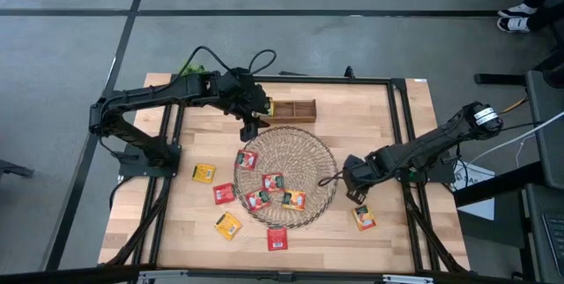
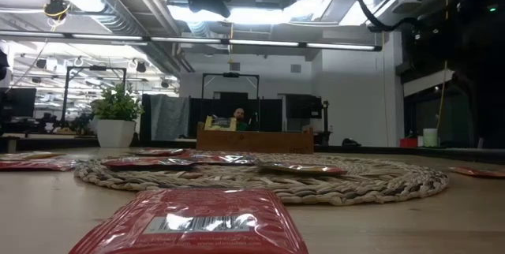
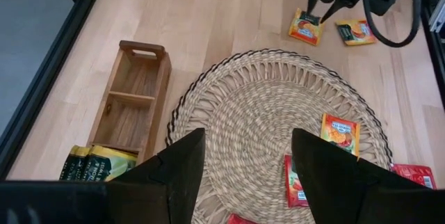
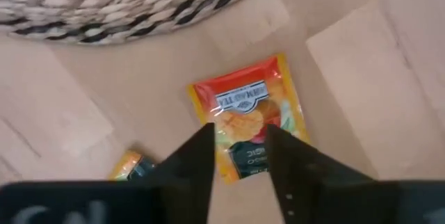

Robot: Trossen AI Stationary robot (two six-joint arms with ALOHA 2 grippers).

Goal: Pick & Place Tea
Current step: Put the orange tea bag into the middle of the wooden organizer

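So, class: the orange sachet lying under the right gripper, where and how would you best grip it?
Probably from straight above. The orange sachet lies flat on the table, clear of the wicker mat, so the open right gripper should pinch one edge, since its flat face offers nothing to grip.

The wooden table (image 1: 379, 125) is carrying a round wicker mat (image 1: 304, 156), lying beneath the left gripper's (image 1: 248, 131) spread jaws. A wooden box (image 1: 293, 109) is sitting just beyond those jaws. Loose tea sachets are lying on bare wood: one orange sachet (image 4: 245, 117) directly under the right gripper's (image 1: 356, 194) narrowly parted jaws, another (image 1: 365, 219) just beside them.
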